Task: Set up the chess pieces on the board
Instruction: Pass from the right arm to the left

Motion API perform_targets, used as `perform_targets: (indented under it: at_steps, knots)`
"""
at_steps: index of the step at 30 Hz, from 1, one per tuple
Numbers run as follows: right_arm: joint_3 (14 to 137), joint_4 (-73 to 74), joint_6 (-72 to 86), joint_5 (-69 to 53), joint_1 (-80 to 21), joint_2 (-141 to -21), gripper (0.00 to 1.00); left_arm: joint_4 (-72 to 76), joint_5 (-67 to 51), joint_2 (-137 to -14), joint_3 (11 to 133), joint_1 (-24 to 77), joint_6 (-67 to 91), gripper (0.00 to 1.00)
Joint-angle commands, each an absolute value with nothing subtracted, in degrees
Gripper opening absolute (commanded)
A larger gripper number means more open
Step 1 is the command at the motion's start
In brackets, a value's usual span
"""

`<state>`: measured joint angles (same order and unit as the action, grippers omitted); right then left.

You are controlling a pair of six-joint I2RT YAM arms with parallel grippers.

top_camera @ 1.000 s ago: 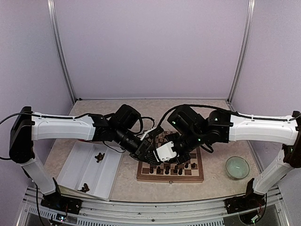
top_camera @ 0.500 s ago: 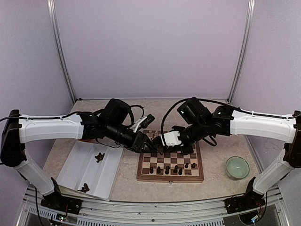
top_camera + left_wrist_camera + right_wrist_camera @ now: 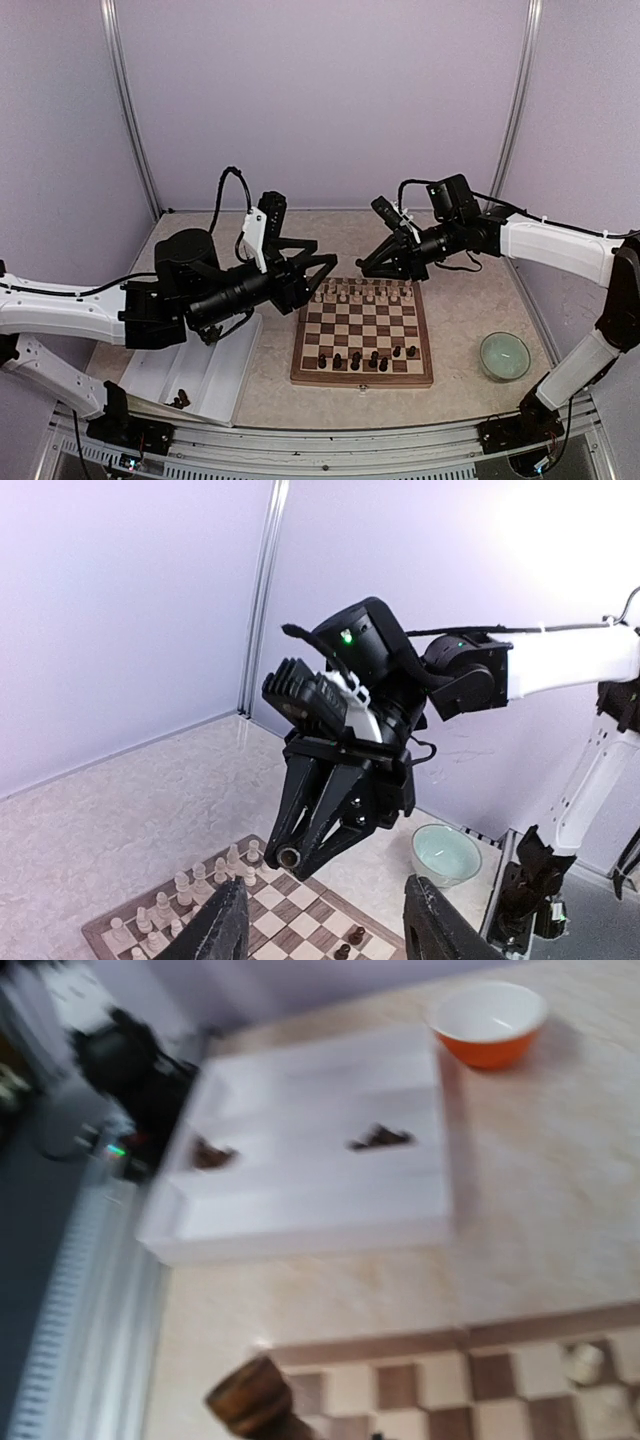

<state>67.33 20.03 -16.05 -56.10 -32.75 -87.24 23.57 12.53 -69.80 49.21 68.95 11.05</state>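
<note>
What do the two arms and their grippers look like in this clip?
The left arm and right arm have white shells with black joints and looping black cables. The left gripper and right gripper are black with tapering fingers; green lights dot the right arm.

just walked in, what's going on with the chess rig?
Two arms are setting up dark pieces on the board. White pieces line the far row. Several dark ones stand on the near rows, and more lie in the tray. Both arms are raised near the board's far edge. The right gripper looks shut on a brown piece. The left gripper is open and empty.
</note>
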Motion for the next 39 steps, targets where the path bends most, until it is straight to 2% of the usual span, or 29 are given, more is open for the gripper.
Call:
perform_targets:
  at_steps: [1,13,18,26,32,36,38,39]
  knots:
    - [66.4,15.8,-9.3,-66.9,-32.4,-87.7,0.04,27.2,14.2,-77.3,52.0,69.2,7.5,0.53]
    - [65.3,15.7,-9.9,-68.3,-32.4,-87.2,0.06,26.6,8.9,-86.4,57.9,67.2,9.4,0.54]
    - [65.2,15.9,-10.3,-68.5,-32.4,-87.0,0.07,26.3,4.7,-88.5,59.3,65.4,12.0,0.45]
    - [65.0,15.9,-10.4,-68.6,-32.4,-86.6,0.07,25.5,3.2,-90.1,60.2,64.7,12.8,0.4]
    - [64.7,16.1,-10.9,-68.4,-32.4,-86.7,0.08,25.8,2.0,-90.1,59.9,63.7,13.7,0.24]
    - [64.9,17.1,-12.2,-67.5,-32.4,-86.7,0.15,25.7,1.0,-89.7,59.5,63.2,13.9,0.17]
    - [65.4,18.8,-14.0,-66.6,-32.4,-86.6,0.24,24.4,0.9,-89.1,59.5,62.8,13.8,0.14]
    - [65.7,20.4,-15.9,-65.8,-32.4,-86.3,0.33,23.4,1.3,-88.8,59.5,62.7,13.7,0.14]
